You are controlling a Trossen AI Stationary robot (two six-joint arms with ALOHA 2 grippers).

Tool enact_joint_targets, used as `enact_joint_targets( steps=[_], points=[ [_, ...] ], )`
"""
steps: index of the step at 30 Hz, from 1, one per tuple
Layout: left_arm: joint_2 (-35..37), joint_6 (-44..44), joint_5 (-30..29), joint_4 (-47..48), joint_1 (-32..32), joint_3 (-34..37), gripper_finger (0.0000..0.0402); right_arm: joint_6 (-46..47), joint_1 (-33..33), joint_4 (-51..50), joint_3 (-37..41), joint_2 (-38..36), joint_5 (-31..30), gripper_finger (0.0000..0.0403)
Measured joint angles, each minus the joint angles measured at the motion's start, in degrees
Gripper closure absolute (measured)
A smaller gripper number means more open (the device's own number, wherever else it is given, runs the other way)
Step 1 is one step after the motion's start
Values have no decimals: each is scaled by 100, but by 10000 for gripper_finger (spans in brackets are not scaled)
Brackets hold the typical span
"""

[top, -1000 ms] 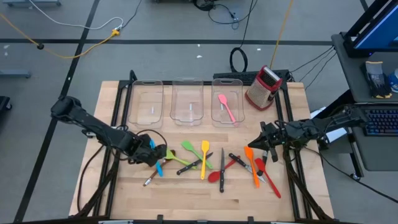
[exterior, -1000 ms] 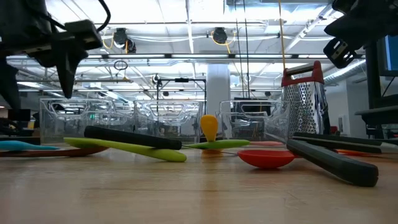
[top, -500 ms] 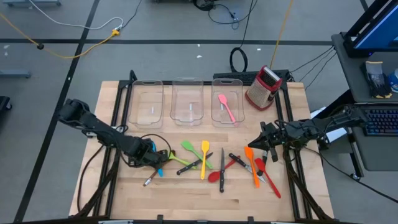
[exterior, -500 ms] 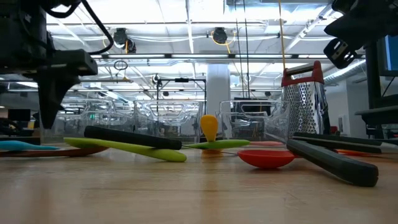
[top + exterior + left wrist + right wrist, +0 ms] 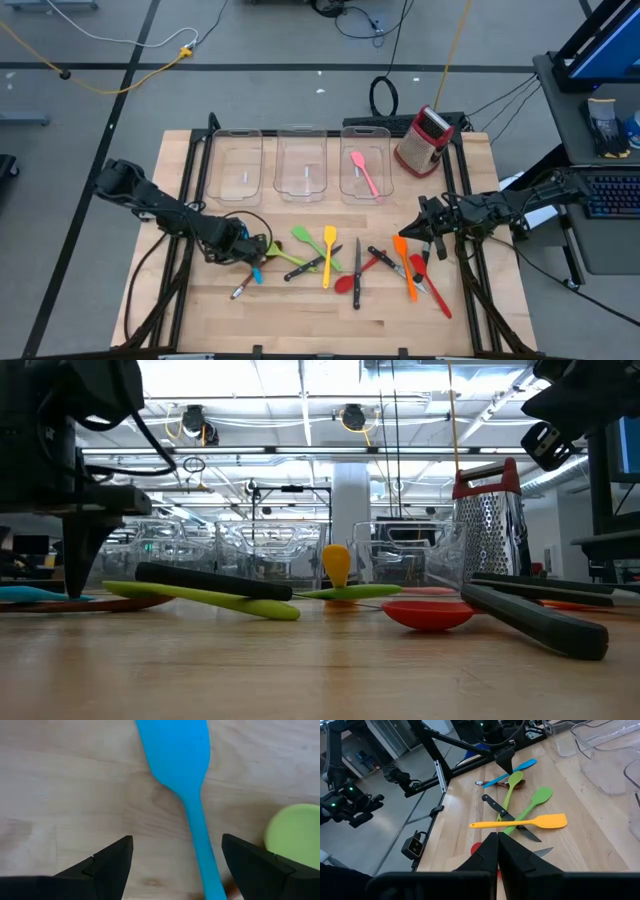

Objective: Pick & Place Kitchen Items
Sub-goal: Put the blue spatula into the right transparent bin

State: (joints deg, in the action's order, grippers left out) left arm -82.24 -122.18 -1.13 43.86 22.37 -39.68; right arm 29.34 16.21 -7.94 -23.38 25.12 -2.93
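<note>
The left gripper (image 5: 172, 865) has dropped lower, fingers spread wide astride the blue spatula (image 5: 182, 775) on the surface (image 5: 65, 795). The right gripper (image 5: 424, 222) hovers closed and empty.

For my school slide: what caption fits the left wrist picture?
Open left gripper straddling the blue spatula on the table.

Two dark, jointed arms trailing black cables; left pincer (image 5: 172, 865) ending in matte black wedge-shaped fingers
</note>
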Motion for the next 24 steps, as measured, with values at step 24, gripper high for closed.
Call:
enact_joint_targets(
  steps=[24],
  points=[
    [12,-185,47,-429,9,341,217,146,0,2,0,2,-25,399]
  ],
)
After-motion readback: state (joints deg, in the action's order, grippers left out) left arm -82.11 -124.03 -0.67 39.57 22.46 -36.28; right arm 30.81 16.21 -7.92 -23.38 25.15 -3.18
